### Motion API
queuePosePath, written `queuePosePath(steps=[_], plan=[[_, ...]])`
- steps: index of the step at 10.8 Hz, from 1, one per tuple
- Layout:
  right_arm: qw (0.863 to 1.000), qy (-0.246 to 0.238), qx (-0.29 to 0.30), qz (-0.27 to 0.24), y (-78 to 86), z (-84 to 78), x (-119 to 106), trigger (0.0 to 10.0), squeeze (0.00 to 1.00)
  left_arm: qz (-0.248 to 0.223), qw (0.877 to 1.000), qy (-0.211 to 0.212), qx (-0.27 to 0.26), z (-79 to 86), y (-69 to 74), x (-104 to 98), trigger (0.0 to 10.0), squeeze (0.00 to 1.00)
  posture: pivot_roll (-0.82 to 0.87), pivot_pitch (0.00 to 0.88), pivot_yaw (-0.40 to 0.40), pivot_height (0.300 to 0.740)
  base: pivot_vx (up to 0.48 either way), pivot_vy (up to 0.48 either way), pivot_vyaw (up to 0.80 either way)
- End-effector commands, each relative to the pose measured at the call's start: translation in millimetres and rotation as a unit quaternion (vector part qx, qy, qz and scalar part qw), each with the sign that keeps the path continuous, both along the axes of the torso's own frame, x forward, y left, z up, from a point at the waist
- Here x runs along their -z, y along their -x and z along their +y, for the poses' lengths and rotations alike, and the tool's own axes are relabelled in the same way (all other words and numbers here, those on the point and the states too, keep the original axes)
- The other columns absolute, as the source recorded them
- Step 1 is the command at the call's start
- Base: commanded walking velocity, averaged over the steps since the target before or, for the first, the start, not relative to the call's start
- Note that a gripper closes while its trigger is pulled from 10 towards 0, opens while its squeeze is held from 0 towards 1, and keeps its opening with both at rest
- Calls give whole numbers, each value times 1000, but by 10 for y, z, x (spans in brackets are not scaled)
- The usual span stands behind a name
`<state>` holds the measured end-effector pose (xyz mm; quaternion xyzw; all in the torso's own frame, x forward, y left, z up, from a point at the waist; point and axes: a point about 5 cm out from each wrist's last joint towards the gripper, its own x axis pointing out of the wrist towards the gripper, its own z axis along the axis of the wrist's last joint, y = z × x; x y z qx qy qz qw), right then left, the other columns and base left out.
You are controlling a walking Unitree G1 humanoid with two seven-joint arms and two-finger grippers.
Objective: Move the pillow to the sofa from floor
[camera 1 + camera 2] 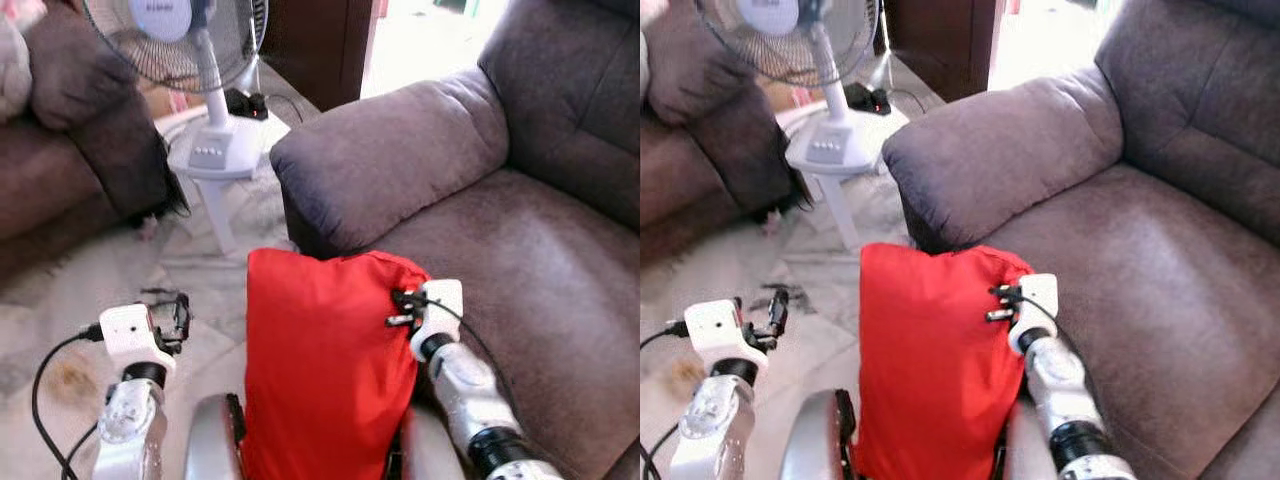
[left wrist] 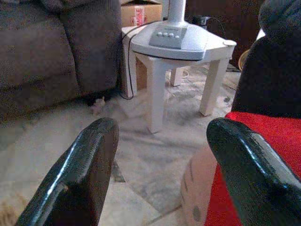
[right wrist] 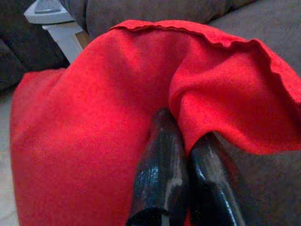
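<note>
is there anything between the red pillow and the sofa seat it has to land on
Nothing visible. The right gripper is shut on the red pillow, held up beside the sofa; the seat past it looks bare, with the armrest off to the side.

Pillow (image 1: 325,370) before sofa (image 1: 480,200); fan (image 1: 205,80) to its left
</note>
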<state>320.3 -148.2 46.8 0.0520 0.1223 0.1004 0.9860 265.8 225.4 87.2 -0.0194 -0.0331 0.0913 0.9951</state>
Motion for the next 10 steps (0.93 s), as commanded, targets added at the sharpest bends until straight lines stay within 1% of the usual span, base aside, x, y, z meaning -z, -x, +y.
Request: queuePosePath(steps=[1,2,3,5,7,8,10], plan=[[1000,-5,6,-3,-3,7,0,10000,0,2,1000,-6,1,32,-5,6,10000,0,102,106,15,537,0,0,0],[1000,-1,2,-8,-10,45,0,10000,0,0,1000,-19,11,25,-26,-18,10000,0,103,100,19,537,0,0,0],[1000,-3,3,-13,-19,60,-3,10000,0,-4,1000,-22,12,18,-43,-32,10000,0,107,96,20,537,0,0,0],[1000,-4,4,-20,-51,72,-33,10000,0,-7,999,-30,19,0,-73,-53,10000,0,116,116,25,537,0,0,0],[1000,-4,-2,-29,-68,103,-61,10000,0,-11,999,-35,15,25,-71,-74,10000,0,147,116,15,537,0,0,0],[999,-10,-6,-32,-74,154,-65,10000,0,-13,999,-37,7,51,-58,-76,10000,0,152,123,11,537,0,0,0],[999,-10,-6,-35,-82,153,-76,10000,0,-13,999,-38,6,30,-52,-64,10000,0,153,127,-1,537,0,0,0]])
